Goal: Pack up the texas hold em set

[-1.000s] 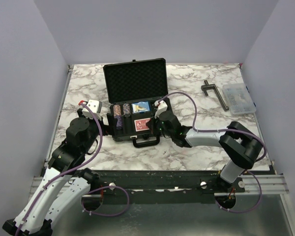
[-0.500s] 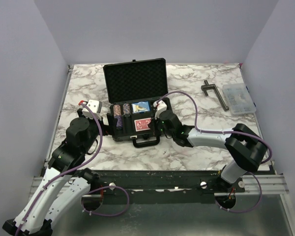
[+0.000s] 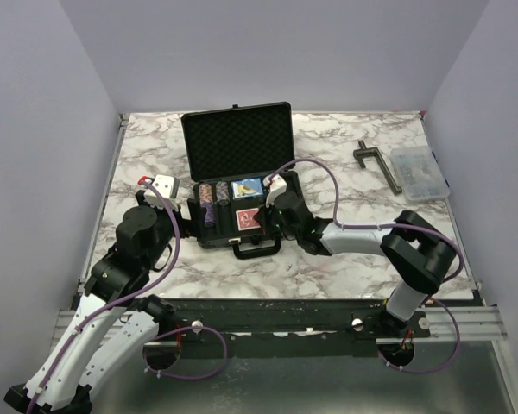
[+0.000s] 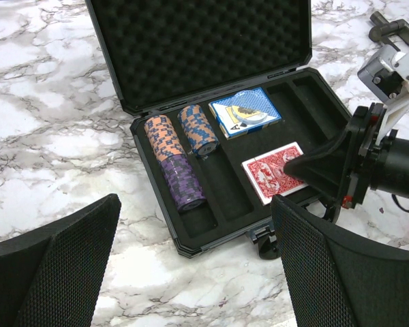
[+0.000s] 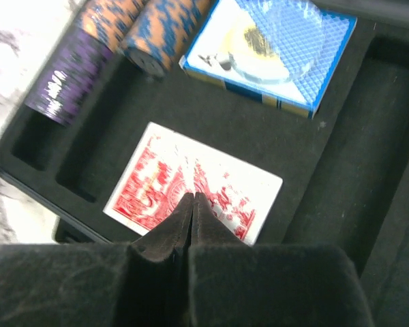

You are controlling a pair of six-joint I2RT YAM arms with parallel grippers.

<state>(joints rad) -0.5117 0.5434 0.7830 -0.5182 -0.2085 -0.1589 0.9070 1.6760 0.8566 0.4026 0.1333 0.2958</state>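
1. Black foam-lined case sits open mid-table with its lid upright on the far side. Chip stacks fill the left slots, and the blue deck lies far-centre.
2. The red deck lies flat in the near-centre pocket, directly under the right gripper, its long axis crosswise to the fingers.
3. That claw is pinched fully together and holds nothing; contact with the deck is unclear.
4. The left gripper hovers wide open and empty at the case's near-left corner, farther from the deck.

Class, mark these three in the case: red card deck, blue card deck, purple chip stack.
red card deck (image 4: pixel 269 176), left wrist view, centre of its patterned top face.
blue card deck (image 4: pixel 245 112), left wrist view, middle of its top face.
purple chip stack (image 4: pixel 183 182), left wrist view, side of the stack.
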